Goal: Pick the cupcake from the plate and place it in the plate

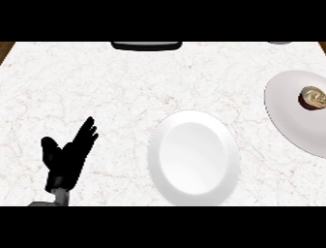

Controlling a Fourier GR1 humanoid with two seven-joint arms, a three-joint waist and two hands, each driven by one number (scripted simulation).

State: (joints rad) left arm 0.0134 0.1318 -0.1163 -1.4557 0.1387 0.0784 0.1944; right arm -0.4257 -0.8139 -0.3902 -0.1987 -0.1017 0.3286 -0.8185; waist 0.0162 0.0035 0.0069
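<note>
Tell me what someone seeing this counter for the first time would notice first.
Probably the cupcake, sitting alone on the grey plate at the right edge. Next comes the bare white plate in the centre, nearer the robot. The black left hand rests open at lower left, fingers up.

The cupcake (314,97) is small and round, with a dark brown base and a pale tan swirl of frosting on top. It stands upright on the grey-white plate (294,121) at the right side of the surface, toward that plate's far half; the plate's right edge runs out of view. The white plate (194,160), glossy with a broad rim and a shallower centre, lies near the middle of the surface, to the left of the other plate and apart from it.
</note>
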